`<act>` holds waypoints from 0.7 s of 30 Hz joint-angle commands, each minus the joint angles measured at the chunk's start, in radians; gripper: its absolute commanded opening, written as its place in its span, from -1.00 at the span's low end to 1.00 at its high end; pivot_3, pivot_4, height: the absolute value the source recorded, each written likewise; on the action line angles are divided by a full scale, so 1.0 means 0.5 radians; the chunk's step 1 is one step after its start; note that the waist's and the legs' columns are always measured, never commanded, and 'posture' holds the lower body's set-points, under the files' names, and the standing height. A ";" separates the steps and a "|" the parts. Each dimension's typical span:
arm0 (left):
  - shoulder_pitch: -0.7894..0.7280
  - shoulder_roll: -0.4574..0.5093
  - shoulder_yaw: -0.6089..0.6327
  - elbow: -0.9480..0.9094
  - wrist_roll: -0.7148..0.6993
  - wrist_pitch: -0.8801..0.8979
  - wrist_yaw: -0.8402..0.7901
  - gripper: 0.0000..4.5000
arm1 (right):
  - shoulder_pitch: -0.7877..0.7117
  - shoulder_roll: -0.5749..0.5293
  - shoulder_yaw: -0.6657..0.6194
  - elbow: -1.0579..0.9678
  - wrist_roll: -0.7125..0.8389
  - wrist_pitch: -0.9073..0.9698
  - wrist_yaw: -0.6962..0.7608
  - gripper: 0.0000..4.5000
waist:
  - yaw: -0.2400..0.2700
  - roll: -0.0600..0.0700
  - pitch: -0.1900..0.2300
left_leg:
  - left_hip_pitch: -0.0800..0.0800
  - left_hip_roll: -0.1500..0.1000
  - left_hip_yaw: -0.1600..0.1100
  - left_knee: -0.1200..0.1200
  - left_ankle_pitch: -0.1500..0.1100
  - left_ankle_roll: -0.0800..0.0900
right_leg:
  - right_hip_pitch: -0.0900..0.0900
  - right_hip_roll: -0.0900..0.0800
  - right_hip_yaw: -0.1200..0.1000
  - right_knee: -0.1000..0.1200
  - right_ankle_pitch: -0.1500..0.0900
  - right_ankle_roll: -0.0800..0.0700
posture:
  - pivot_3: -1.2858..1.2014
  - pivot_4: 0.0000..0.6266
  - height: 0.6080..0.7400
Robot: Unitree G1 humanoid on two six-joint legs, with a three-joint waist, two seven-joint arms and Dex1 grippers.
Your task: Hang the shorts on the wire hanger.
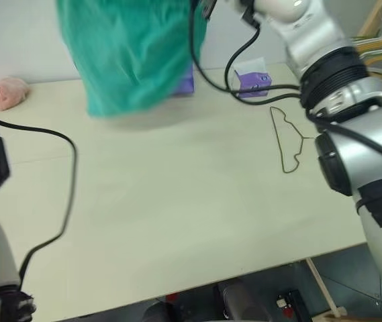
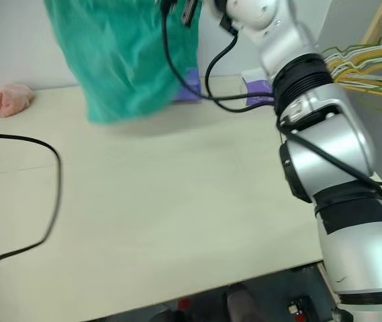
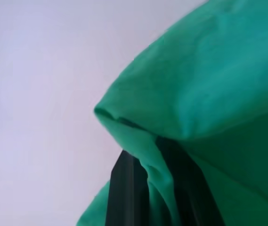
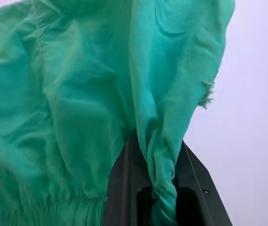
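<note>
The teal-green shorts (image 1: pixel 130 54) hang in the air above the far side of the table, their lower edge just over the tabletop. My left gripper (image 3: pixel 151 146) is shut on a fold of the shorts. My right gripper (image 4: pixel 157 155) is shut on another bunched edge of the cloth, near the gathered waistband (image 4: pixel 53 202). The wire hanger (image 1: pixel 288 141), thin and olive-gold, lies flat on the table to the right of the shorts, beside my right arm, and nothing touches it.
The pale table (image 1: pixel 177 201) has open room in the middle and front. A pink cloth lump (image 1: pixel 4 92) lies at the far left. A purple box (image 1: pixel 252 80) stands at the back. Coloured hangers (image 2: pixel 362 64) hang on a wooden rack at the right. A black cable (image 1: pixel 63 194) droops at the left.
</note>
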 commanded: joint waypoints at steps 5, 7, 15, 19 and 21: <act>2.139 0.166 0.379 -1.402 -1.033 0.732 -1.413 -0.98 | 0.982 0.023 0.025 -0.316 0.086 -0.195 0.728 -1.00 | 0.021 0.037 -0.040 | 0.086 0.004 0.018 -0.044 -0.016 0.025 | 0.119 0.000 0.006 -0.057 -0.052 0.008 | -0.09 -0.94 1.00; 2.771 0.210 0.499 -1.941 -1.248 1.072 -1.502 -0.98 | 1.247 0.022 0.049 -0.519 0.119 -0.108 0.899 -1.00 | -0.021 -0.002 -0.019 | 0.092 0.006 0.009 -0.030 -0.028 0.024 | 0.123 0.002 0.002 -0.034 -0.067 -0.020 | -0.09 -0.94 1.00; 3.685 0.380 0.774 -3.031 -1.746 1.845 -1.797 -0.98 | 1.985 -0.246 0.109 -1.691 0.318 0.588 1.517 -1.00 | 0.065 -0.003 -0.012 | 0.150 0.007 -0.023 0.006 -0.013 0.022 | 0.188 0.012 -0.017 -0.011 -0.051 -0.033 | -0.10 -0.95 1.00; 3.856 0.443 0.884 -3.287 -1.953 2.044 -1.948 -0.98 | 2.165 -0.383 0.118 -2.110 0.425 0.924 1.708 -1.00 | 0.130 -0.004 -0.011 | 0.218 0.011 -0.036 -0.001 -0.017 0.020 | 0.254 0.022 -0.020 -0.032 -0.069 -0.060 | -0.10 -0.95 1.00; 3.933 0.480 0.925 -3.365 -2.007 2.094 -2.017 -0.98 | 2.262 -0.473 0.129 -2.296 0.480 1.076 1.812 -1.00 | 0.154 -0.004 -0.013 | 0.212 0.013 -0.037 -0.001 -0.018 0.018 | 0.252 0.026 -0.019 -0.036 -0.067 -0.055 | -0.10 -0.95 1.00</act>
